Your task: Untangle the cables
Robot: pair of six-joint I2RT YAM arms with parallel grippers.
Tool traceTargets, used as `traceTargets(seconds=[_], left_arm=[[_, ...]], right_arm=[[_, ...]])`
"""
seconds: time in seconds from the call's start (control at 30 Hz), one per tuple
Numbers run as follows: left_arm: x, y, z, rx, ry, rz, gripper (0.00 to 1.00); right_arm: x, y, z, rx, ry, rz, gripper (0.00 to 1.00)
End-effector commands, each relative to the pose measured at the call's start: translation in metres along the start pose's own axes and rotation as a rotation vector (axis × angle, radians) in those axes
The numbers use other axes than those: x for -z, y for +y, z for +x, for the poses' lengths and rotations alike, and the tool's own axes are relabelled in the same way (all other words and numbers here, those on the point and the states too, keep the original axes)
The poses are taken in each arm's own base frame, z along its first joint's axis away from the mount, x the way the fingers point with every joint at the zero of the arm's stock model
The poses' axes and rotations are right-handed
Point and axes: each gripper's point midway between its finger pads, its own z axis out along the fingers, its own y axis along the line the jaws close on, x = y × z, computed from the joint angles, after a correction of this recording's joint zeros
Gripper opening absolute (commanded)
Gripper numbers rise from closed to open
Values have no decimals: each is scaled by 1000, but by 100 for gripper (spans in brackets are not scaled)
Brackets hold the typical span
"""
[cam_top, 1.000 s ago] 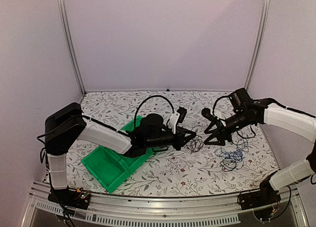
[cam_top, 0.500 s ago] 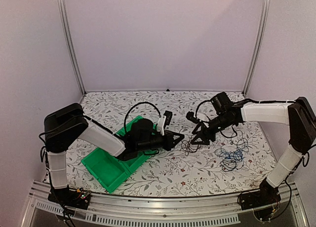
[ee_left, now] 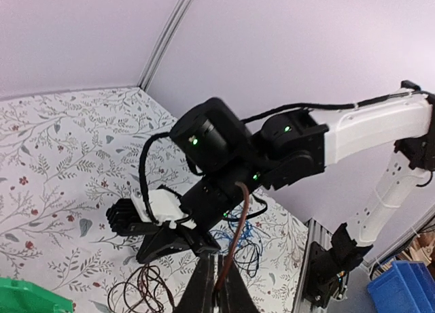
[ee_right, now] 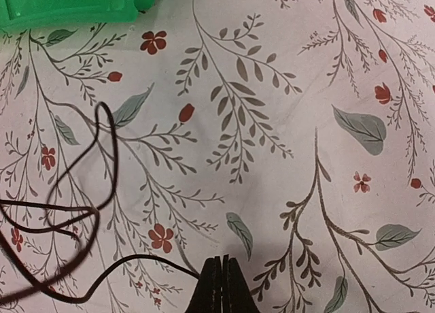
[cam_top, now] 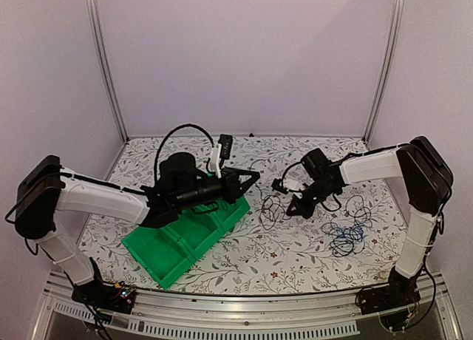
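No lettering, label, brand or number can be read on anything here.

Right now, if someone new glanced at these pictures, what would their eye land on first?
Probably the bright green plastic bin at the front left, vivid against the floral tablecloth. Next, mid-table, the left end effector, shut on a thin dark cable, faces the right end effector across a tangle of thin black cables. A small blue cable coil lies further right.

Bin (cam_top: 159, 255) at left; cables (cam_top: 270, 207) right of it on table (cam_top: 295, 259)
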Motion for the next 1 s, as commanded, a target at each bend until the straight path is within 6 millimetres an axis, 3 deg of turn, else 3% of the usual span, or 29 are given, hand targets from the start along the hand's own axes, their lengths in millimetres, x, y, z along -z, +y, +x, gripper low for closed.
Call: traceTargets(seconds=[0.0,0.2,0.33,0.57,0.77,0.97], left_arm=[[39,-25,-70,-146,-112,-49,0],[100,-48,-145,-303,-248,-186,0],[148,-60,-193,-384,-338,-290,0],[220,-73,-255,-477,-446,-471,0],[268,-79,-286,-507,-473,-605,0],[303,-78,-298,-512,-486,-696,0]], right_arm=[[11,-19,11,-44,22,75,0],[41,-63,25,-167,-4,143,0],[59,-94,48,-225,23,234,0],[86,-144,95,-267,140,427,0],[108,-171,129,-329,197,513,0],[107,-173,147,-366,220,508,0]])
